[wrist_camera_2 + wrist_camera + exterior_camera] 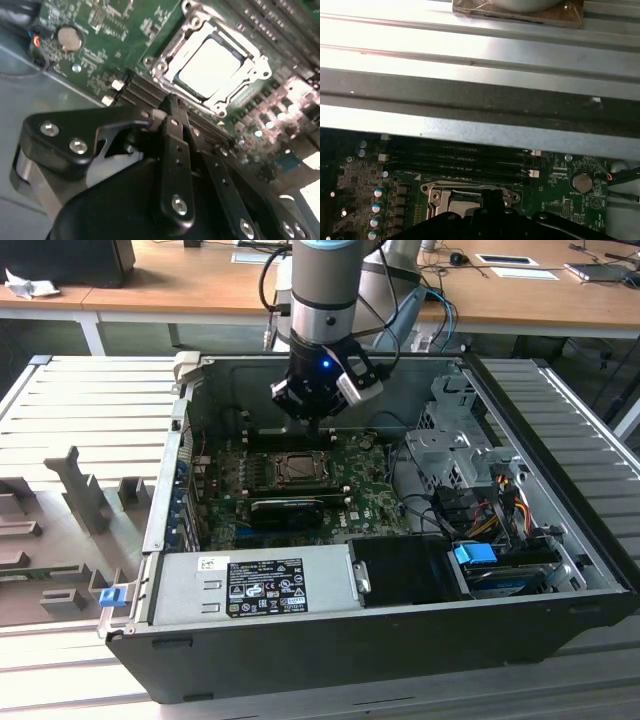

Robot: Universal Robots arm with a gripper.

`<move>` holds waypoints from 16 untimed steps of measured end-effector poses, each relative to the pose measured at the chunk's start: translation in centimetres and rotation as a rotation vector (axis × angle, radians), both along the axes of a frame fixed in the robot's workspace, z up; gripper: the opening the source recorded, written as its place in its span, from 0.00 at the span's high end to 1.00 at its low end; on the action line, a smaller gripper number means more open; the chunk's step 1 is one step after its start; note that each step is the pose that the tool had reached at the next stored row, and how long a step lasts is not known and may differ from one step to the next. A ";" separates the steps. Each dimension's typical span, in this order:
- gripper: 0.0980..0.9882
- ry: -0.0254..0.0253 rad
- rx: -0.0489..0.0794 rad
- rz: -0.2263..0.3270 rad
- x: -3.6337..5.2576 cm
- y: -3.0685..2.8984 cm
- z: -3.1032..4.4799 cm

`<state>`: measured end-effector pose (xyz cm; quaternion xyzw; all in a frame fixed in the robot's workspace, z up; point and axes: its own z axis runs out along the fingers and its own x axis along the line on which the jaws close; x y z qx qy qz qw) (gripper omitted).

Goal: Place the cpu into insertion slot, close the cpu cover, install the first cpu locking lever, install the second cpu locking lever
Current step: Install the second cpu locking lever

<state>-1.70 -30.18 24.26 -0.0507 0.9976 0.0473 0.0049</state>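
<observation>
The insertion slot [298,470] sits in the green board inside the open computer case. The cpu [207,62] lies in it, pale silver face up. The cpu cover [167,70], a shiny metal frame, lies flat around the chip. My gripper [316,425] hangs just above the board at the far side of the socket, fingers together with nothing between them. In the second wrist view its tip [169,102] stands right beside the cover's edge. In the first wrist view the gripper [492,200] hides part of the socket [455,197].
A long black card [287,508] lies just in front of the socket. A power supply [255,585] fills the case's near side, and a drive cage [450,440] with cables stands on the exterior view's right. Memory slots [465,160] and a coin battery [69,39] flank the socket.
</observation>
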 end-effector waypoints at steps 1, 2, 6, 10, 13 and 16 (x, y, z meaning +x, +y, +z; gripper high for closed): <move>0.99 0.0001 0.000 0.000 -0.02 -0.26 -0.01; 0.99 0.0000 0.000 0.000 -0.04 -0.48 -0.03; 0.99 0.0001 0.000 0.000 -0.22 -2.21 -0.18; 0.99 0.0000 0.000 0.000 -0.25 -4.16 -0.35; 0.99 0.0003 0.004 0.000 -0.25 -4.71 -0.36; 0.99 0.0059 0.016 0.000 -0.25 -5.19 -0.37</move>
